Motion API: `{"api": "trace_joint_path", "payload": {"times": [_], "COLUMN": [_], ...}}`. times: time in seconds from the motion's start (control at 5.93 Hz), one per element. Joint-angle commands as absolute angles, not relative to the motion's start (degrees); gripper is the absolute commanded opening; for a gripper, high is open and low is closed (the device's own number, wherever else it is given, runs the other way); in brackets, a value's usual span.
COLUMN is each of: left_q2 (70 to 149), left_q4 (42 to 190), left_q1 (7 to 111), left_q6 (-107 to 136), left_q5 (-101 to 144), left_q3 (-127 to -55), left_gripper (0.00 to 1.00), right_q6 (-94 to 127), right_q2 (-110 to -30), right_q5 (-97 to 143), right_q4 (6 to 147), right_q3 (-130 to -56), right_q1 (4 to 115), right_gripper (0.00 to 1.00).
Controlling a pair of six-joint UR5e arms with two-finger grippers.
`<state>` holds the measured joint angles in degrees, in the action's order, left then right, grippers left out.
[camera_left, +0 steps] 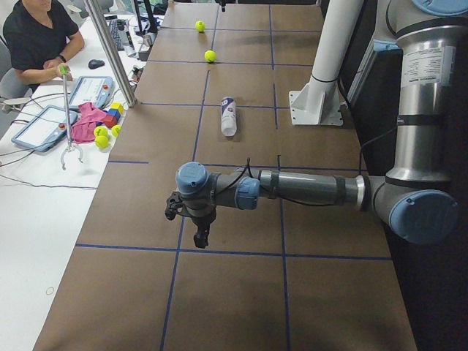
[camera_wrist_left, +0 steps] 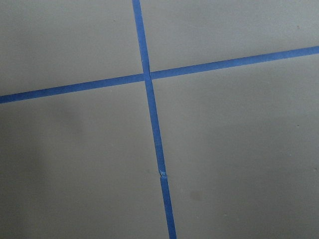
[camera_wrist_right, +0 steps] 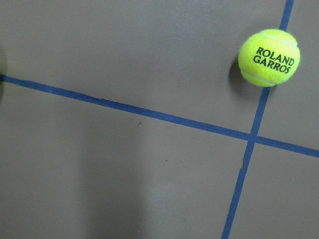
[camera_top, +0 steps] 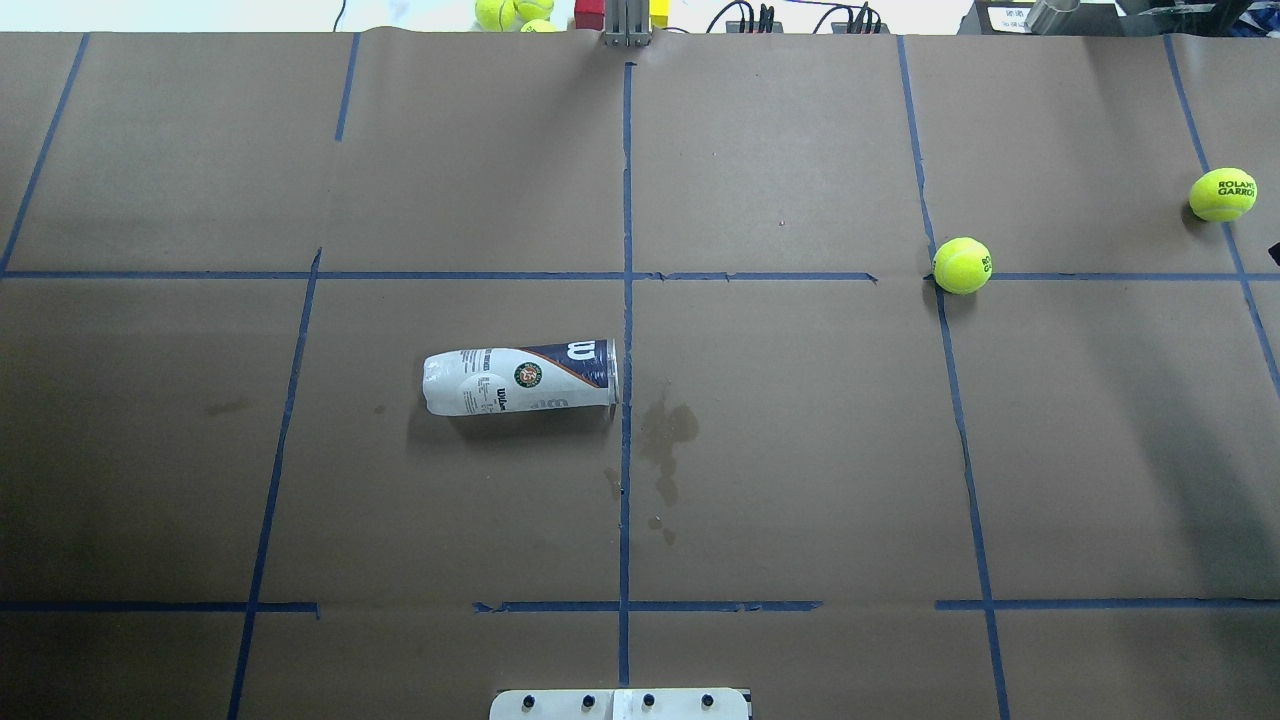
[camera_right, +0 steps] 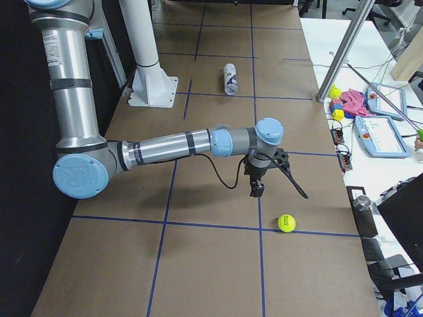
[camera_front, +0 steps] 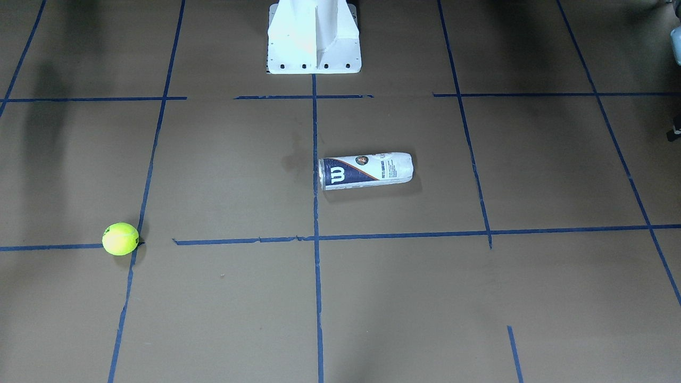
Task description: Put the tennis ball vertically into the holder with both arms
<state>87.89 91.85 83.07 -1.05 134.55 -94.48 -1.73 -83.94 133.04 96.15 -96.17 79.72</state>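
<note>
- The holder [camera_top: 520, 378], a clear Wilson tennis-ball can with a navy-and-white label, lies on its side on the robot's left half of the table [camera_top: 800, 480]. Its silver-rimmed end is just beside the centre tape line [camera_top: 626, 200], and its other end points toward the table's left end.
- Two balls lie on the right half, well apart from the holder. The inner tennis ball [camera_top: 962, 265] sits against a crossing of blue tape. The outer tennis ball [camera_top: 1222, 194], printed ROLAND GARROS, rests on a tape line near the table's right end.
- The right gripper [camera_right: 256, 190] hangs fingers-down above the paper with the outer tennis ball on the table near it. Its jaws are wide open.
- The left gripper [camera_left: 198, 235] hangs fingers-down over the opposite end, well apart from the holder, and its jaws are wide open too.
- The left wrist view shows only brown paper and a tape crossing.
- A dark stain [camera_top: 665, 440] marks the paper just beside the holder's rimmed end.
- The white robot base [camera_front: 314, 42] stands at the middle of the robot's edge.
- A person in a black top [camera_left: 36, 33] sits at a white side table.
</note>
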Motion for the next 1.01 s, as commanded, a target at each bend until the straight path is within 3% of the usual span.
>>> {"api": "trace_joint_path", "payload": {"times": [0.0,0.84], "left_q2": [88.50,87.89], "left_q4": [91.32,91.76], "left_q1": [83.06,83.14], "left_q6": [-0.88,-0.97], "left_q5": [134.47,131.77], "left_q3": [-94.66,-94.57], "left_gripper": [1.00,1.00], "right_q6": [-1.76,-1.93], "right_q2": [-83.94,-86.56], "right_q5": [133.07,133.50], "right_q4": [96.24,96.15], "right_q3": [-96.15,-95.98], "right_q1": [79.80,82.00], "right_gripper": [1.00,1.00]}}
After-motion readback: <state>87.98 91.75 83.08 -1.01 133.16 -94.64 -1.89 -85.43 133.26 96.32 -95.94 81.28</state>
